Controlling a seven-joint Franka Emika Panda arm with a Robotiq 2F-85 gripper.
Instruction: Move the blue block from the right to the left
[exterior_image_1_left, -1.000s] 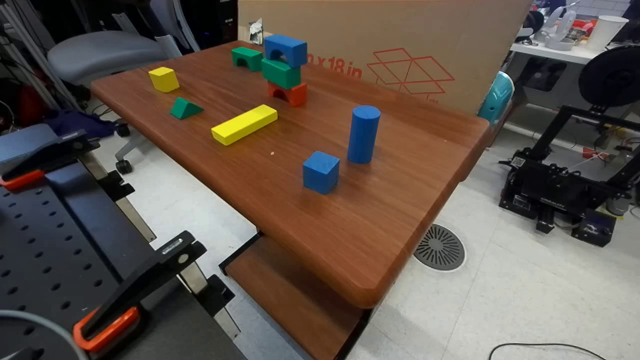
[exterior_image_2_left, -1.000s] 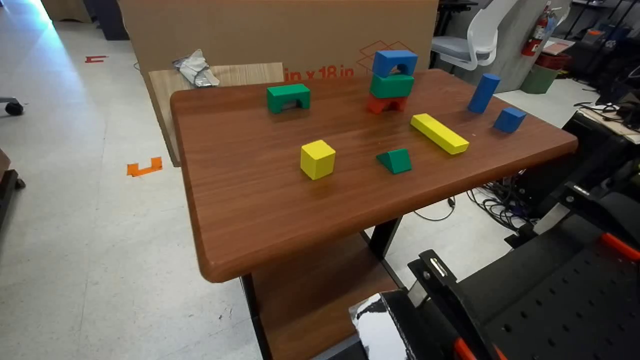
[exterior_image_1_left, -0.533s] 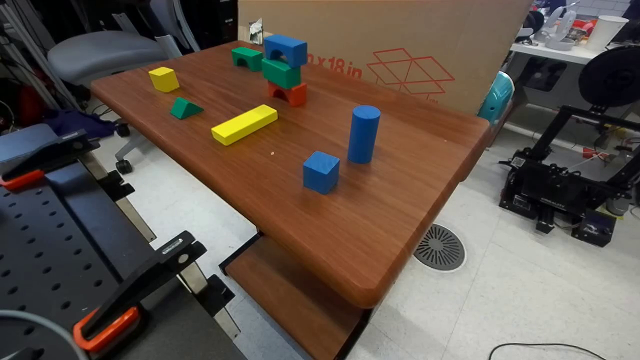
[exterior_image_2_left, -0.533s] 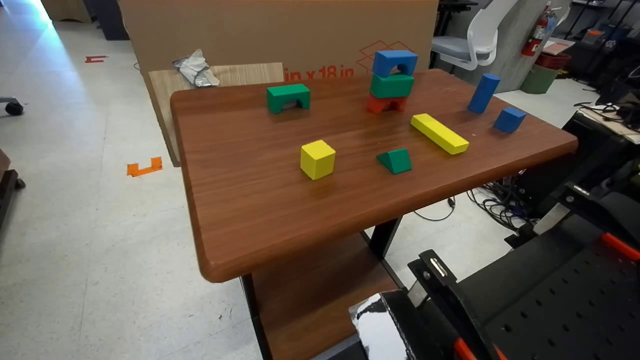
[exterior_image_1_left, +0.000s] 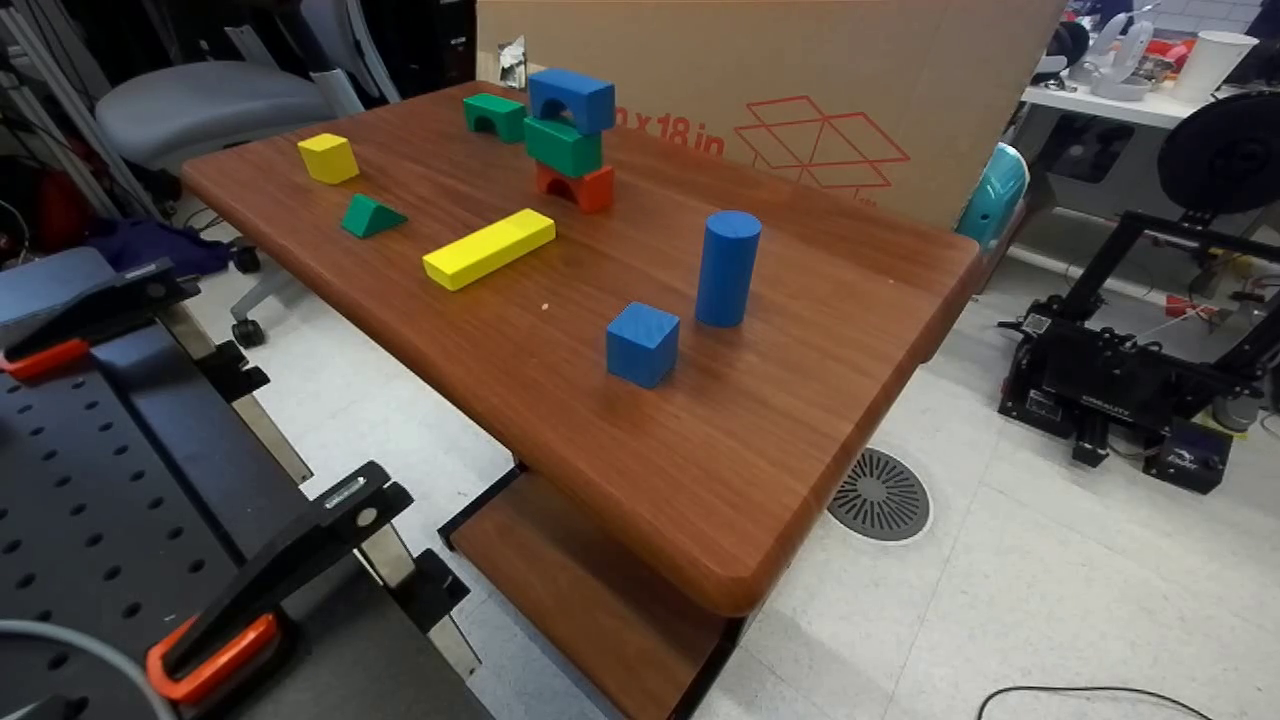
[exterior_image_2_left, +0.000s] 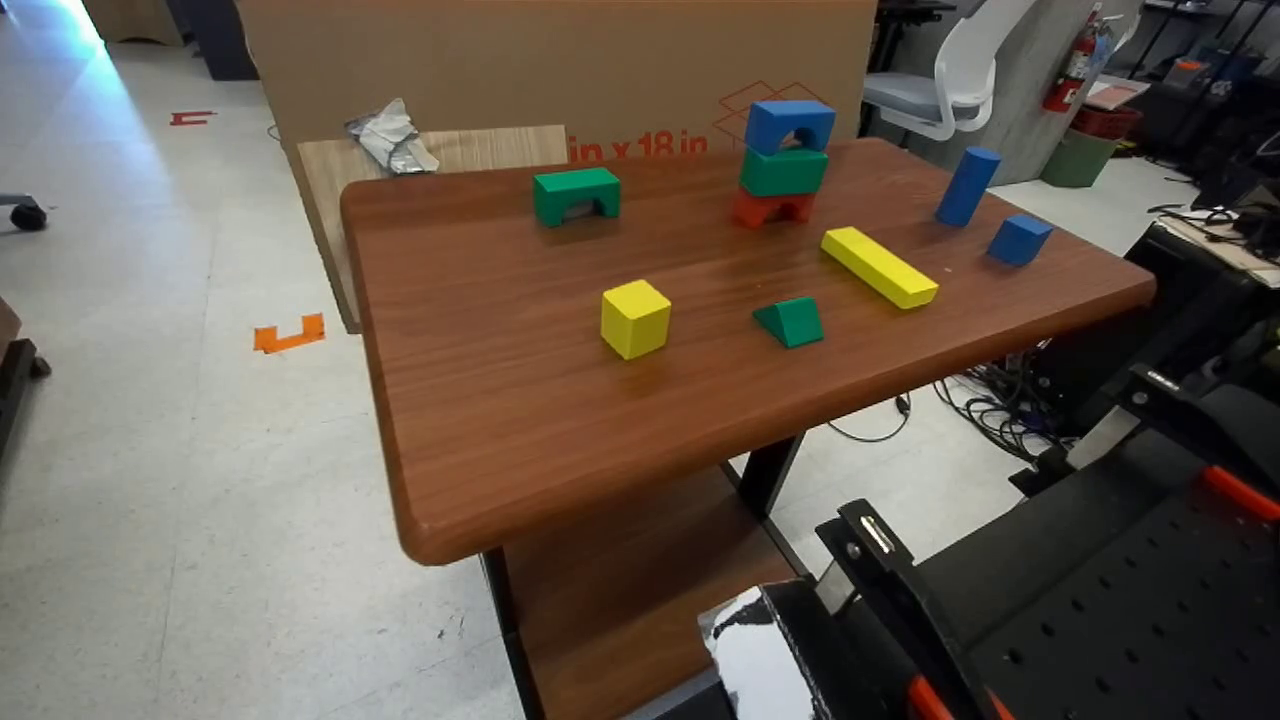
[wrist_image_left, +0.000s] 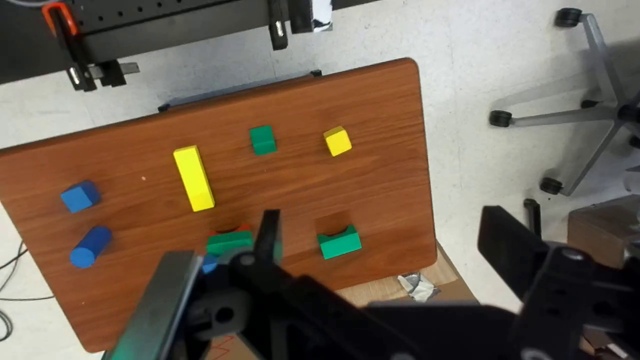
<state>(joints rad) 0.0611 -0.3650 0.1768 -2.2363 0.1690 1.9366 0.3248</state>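
The blue block has an arched underside and tops a stack in both exterior views. It sits on a green block, which rests on a red arch block. In the wrist view only a bit of the blue block shows; gripper parts hide the rest. A smaller blue cube and a tall blue cylinder stand apart from the stack. My gripper shows only in the wrist view, open and empty, fingers wide apart, high above the table. The arm is outside both exterior views.
A green arch stands beside the stack. A long yellow block, a green wedge and a yellow cube lie on the brown table. A big cardboard box stands behind it. A black bench with clamps borders the near side.
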